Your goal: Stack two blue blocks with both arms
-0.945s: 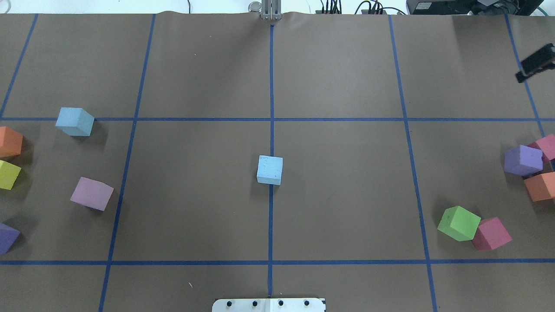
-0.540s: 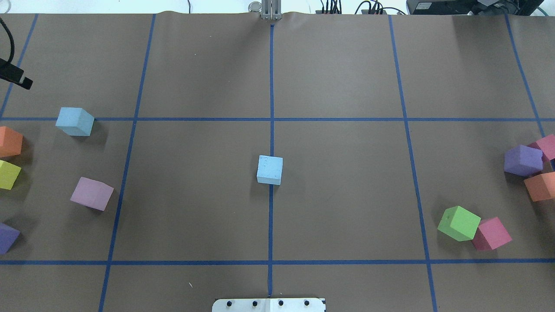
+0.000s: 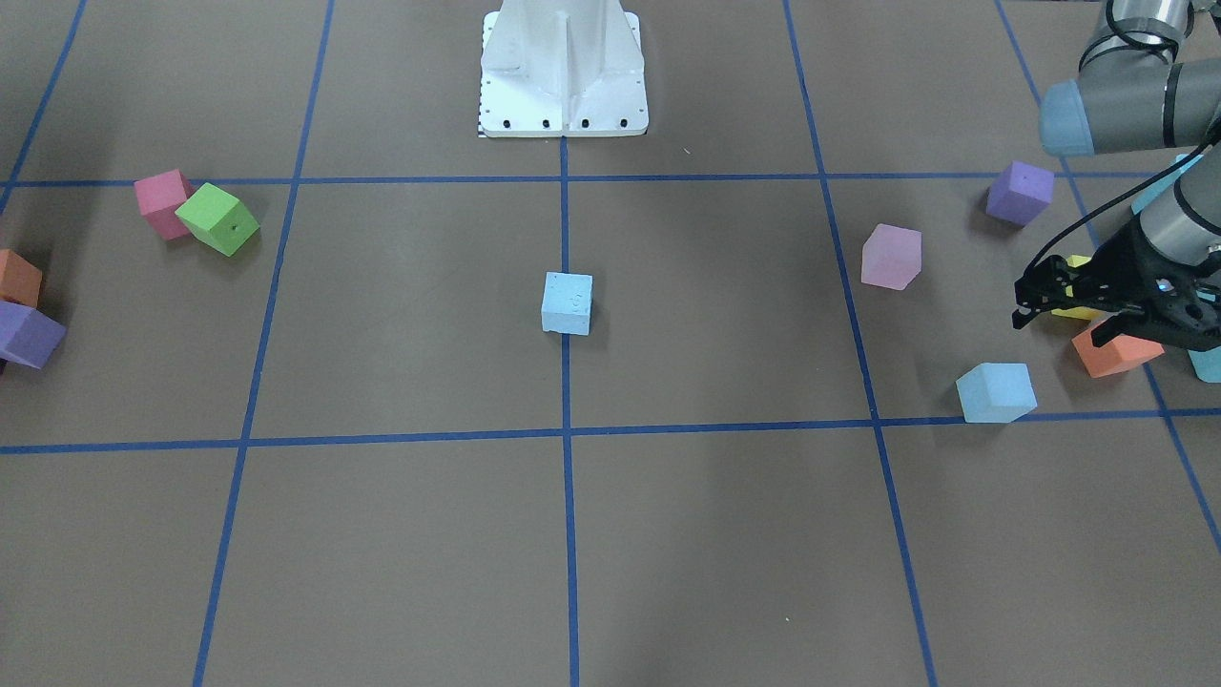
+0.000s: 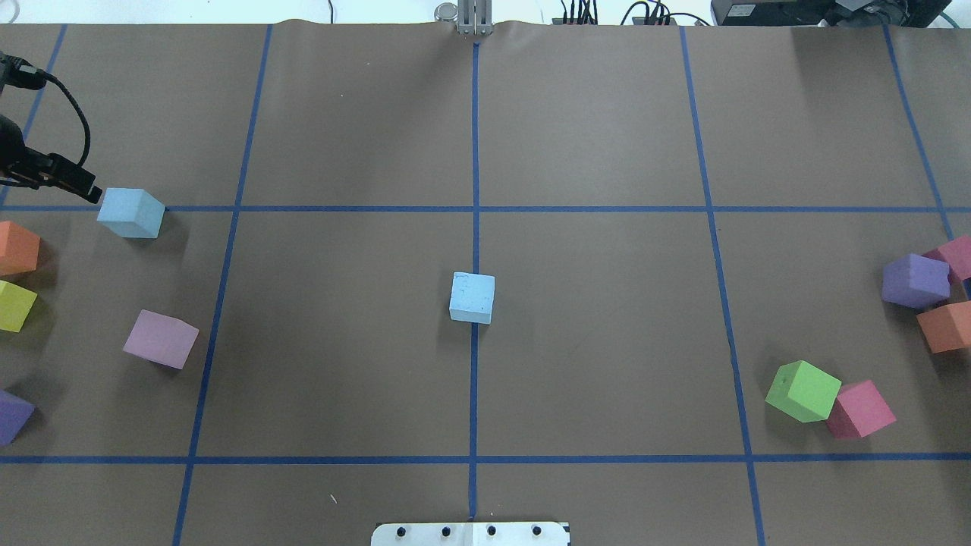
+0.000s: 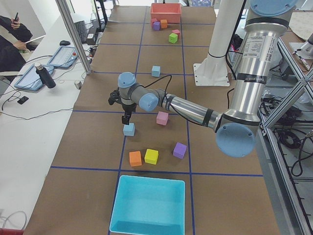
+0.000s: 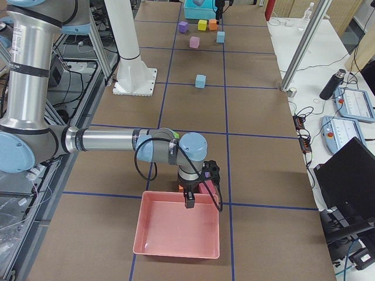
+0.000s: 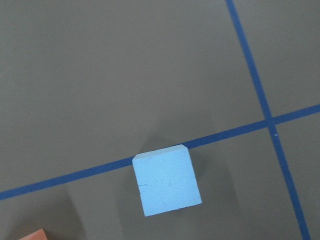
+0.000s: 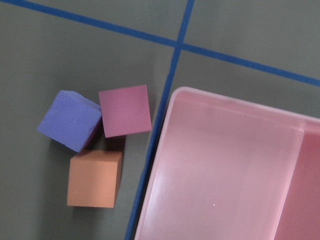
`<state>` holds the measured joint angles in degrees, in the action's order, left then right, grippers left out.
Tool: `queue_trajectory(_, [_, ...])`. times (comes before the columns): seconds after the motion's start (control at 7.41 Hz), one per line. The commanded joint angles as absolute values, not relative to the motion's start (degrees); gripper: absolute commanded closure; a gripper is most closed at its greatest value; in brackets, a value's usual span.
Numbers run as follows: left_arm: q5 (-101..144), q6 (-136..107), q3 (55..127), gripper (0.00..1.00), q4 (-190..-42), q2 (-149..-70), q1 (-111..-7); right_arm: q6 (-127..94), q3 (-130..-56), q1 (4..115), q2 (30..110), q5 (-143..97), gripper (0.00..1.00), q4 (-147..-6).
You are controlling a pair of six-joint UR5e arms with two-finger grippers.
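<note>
Left gripper (image 3: 1059,324): black fingers apart, empty, hovering just beside the nearer pale sky-blue foam cube (image 3: 996,392), not touching it. Right gripper (image 6: 190,199): over the pink plastic tray (image 6: 142,228); fully open. Second pale sky-blue foam cube (image 3: 568,303): table centre, well apart.

Risk: the nearer cube sits nearly square to the grid, but a finger catching a corner would spin or shove it. Foam is matte, pitted and square-edged, and probably squashes if overclamped.

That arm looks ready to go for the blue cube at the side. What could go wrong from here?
The left gripper is open near the side blue block, which sits nearly parallel to the tape line; the gripper might clip a corner and shove it instead of gripping. The orange block lies close by and could get knocked. The centre blue block is a small base, so an off-centre placement might topple.
</note>
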<state>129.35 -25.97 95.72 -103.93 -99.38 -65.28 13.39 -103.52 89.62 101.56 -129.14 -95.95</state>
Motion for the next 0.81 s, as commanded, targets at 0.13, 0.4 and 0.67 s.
queue_trajectory(0.13, [129.20,-33.30,88.71,0.02,-107.22,-102.11,-62.32,12.57,-103.36,89.65,101.78,-129.37,0.00,-95.54])
queue_trajectory(0.4, [129.11,-33.84,84.74,0.02,-109.94,-104.15,-62.14,12.57,-103.36,89.65,101.87,-129.29,0.00,-95.54])
queue_trajectory(0.67, [127.72,-34.80,83.68,0.02,-110.21,-104.94,-60.13,12.66,-103.01,89.65,101.87,-129.37,0.00,-95.54])
